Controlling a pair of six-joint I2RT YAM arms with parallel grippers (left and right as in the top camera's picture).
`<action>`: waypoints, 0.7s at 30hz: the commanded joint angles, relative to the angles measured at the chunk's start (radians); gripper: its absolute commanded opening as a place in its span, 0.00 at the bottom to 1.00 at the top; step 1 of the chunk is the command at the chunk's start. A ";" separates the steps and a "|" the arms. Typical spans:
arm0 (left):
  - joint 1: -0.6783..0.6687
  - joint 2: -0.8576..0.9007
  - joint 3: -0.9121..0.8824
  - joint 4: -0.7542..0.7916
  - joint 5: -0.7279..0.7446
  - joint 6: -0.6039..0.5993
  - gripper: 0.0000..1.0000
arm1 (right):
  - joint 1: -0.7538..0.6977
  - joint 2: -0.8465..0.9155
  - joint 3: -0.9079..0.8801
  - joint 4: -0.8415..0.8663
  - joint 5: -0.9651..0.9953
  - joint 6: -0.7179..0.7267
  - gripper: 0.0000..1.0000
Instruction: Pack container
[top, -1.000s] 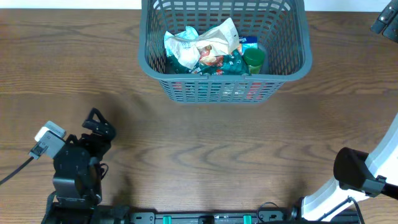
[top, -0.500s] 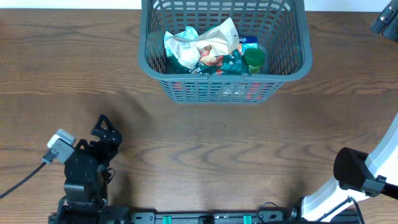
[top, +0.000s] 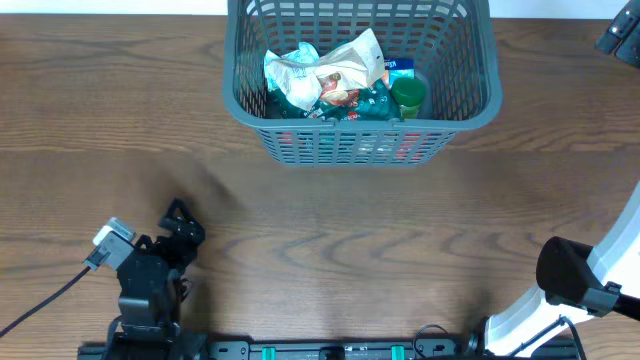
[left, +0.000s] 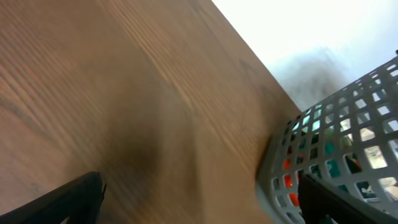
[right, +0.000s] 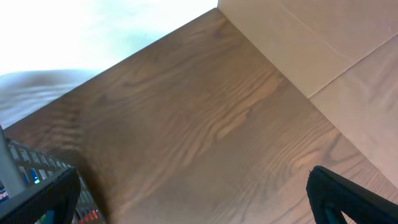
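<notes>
The container, a dark grey lattice basket, stands at the far middle of the wooden table. It holds white crumpled snack packets, a teal packet and a green-topped item. My left gripper is open and empty, low over the table near the front left, far from the basket. In the left wrist view its fingers are wide apart, with the basket ahead on the right. My right gripper is at the far right edge, open and empty, with the basket's corner at its left.
The right arm's base and elbow stand at the front right. The left arm's body and its cable sit at the front left. The table's far right corner shows in the right wrist view.
My left arm has moved right and back toward the front edge, the gripper staying open and empty. The right arm and the basket's contents have not moved.
</notes>
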 joint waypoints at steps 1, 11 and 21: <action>0.003 -0.022 -0.026 0.000 0.003 -0.013 0.99 | -0.005 0.003 -0.001 -0.003 0.003 0.013 0.99; 0.003 -0.037 -0.051 0.003 0.006 -0.013 0.99 | -0.005 0.003 -0.001 -0.003 0.003 0.013 0.99; 0.003 -0.060 -0.114 0.004 0.006 -0.013 0.99 | -0.005 0.003 -0.001 -0.003 0.003 0.013 0.99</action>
